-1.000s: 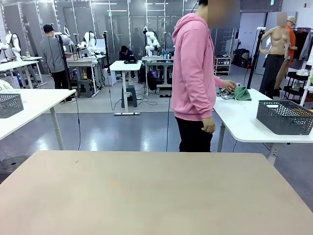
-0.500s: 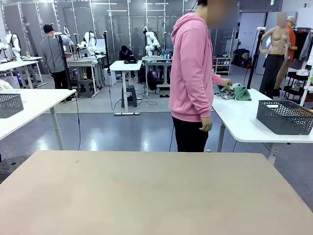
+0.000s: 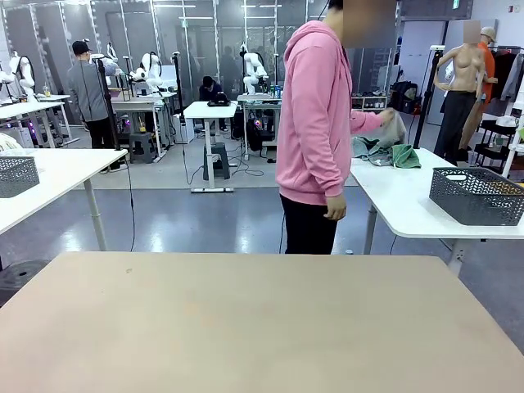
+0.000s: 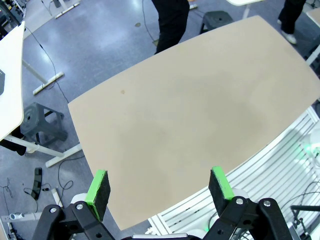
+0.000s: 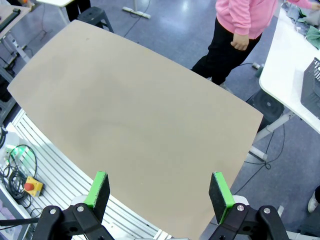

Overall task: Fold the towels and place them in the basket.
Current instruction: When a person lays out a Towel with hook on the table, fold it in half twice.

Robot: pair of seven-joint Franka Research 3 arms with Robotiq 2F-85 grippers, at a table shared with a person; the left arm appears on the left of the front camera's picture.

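Person (image 3: 315, 123) has shifted slightly to picture left since a second ago, and the hand (image 3: 385, 117) that was down at the towels (image 3: 375, 151) is now raised with a grey towel (image 3: 397, 129) hanging from it. Green towel (image 3: 406, 156) lies on the heap, unfolded.

Key geometry: towels and basket (image 3: 477, 196) both sit on the white table (image 3: 405, 205), off past the far-right corner of the beige table (image 3: 262, 319). Nothing for the task is on the beige table.

Left gripper (image 4: 159, 182): jaws fully spread, holding nothing, looking down on bare beige top. Right gripper (image 5: 159, 184): same, wide apart and empty; in its view the basket's corner and the towels are at the far right edge.

My read: right arm is the nearer one, but both are well apart from the cloth. Lifted towel is bunched, so no usable long axis. Next move likely waits on the person bringing towels over.
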